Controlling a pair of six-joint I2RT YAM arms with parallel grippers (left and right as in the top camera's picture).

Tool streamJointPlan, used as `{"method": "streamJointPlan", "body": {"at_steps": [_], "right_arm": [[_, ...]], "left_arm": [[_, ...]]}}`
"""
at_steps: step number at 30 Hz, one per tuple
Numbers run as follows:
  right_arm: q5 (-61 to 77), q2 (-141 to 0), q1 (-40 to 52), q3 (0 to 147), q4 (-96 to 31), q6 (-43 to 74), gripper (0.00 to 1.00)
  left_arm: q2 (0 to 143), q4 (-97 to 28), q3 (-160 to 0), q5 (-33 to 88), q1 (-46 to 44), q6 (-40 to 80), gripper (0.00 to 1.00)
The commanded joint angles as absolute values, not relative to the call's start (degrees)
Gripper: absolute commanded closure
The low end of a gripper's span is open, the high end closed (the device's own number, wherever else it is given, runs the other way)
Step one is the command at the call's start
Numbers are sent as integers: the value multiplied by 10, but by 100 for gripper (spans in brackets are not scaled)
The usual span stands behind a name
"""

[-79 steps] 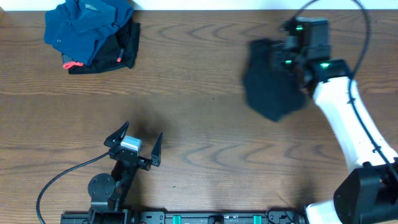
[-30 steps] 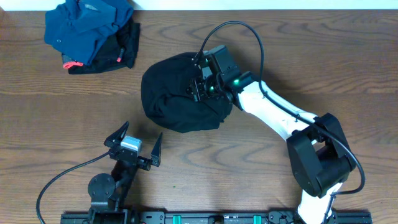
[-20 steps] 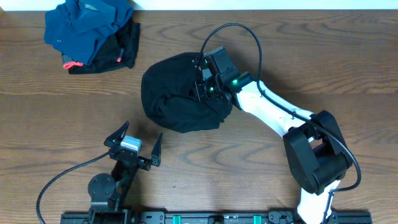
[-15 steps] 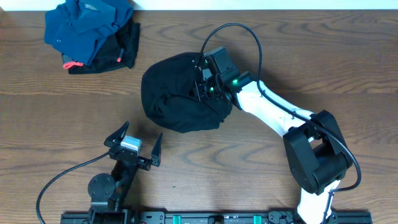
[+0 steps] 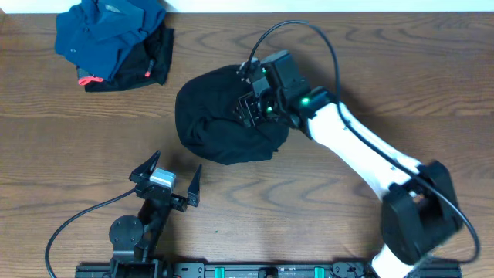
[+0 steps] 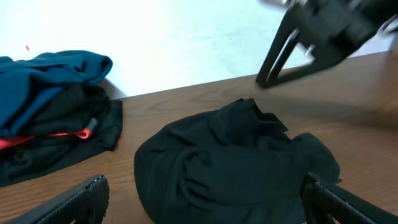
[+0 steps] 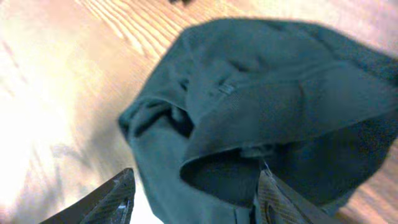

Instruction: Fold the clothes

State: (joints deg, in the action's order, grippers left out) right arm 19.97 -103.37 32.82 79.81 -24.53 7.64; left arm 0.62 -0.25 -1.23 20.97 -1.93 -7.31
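The clothes (image 5: 216, 123) are one black garment, lying in a crumpled heap in the middle of the table. The same heap fills the left wrist view (image 6: 230, 168) and the right wrist view (image 7: 267, 93). My right gripper (image 5: 251, 108) hovers just above the heap's right side, its jaws apart and nothing pinched between them (image 7: 196, 202). The left wrist view shows it blurred over the heap (image 6: 292, 50). My left gripper (image 5: 176, 166) rests open near the front edge, a short way in front of the heap (image 6: 199, 205).
A dark blue garment (image 5: 108, 31) lies bunched at the back left corner, on top of a small black piece with red-pink tags (image 5: 150, 66). Both appear at the left of the left wrist view, blue (image 6: 43, 74) over black (image 6: 56, 137). A pale wall borders the table's far edge.
The right gripper had brought the garment from the back right to the middle. It has now let go of the cloth, opened and risen slightly. The left arm has not moved.
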Motion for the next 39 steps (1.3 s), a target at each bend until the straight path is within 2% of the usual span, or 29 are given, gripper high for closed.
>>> {"method": "streamJointPlan", "body": {"at_steps": [1,12,15,20,22,26,39], "right_arm": [[208,-1021,336,806,-267,33,39],[180,-1103,364,806,-296,21,37],[180,-1125,363,806,-289,21,41],[150,-1135,366,806,-285,29,66],[134,-1135,366,806,-280,30,72],[133,-1135,364,806,-262,30,99],[86,-1091,363,806,-236,28,99]], "left_arm": [[3,-24,-2,213,-17,-68,2],[3,-24,-2,214,-17,-68,2],[3,-24,-2,214,-17,-68,2],[3,-24,-2,214,-17,-68,2],[3,-24,-2,214,-17,-68,2],[4,-24,-2,214,-17,-68,2],[54,-24,-2,214,-17,-68,2]]}}
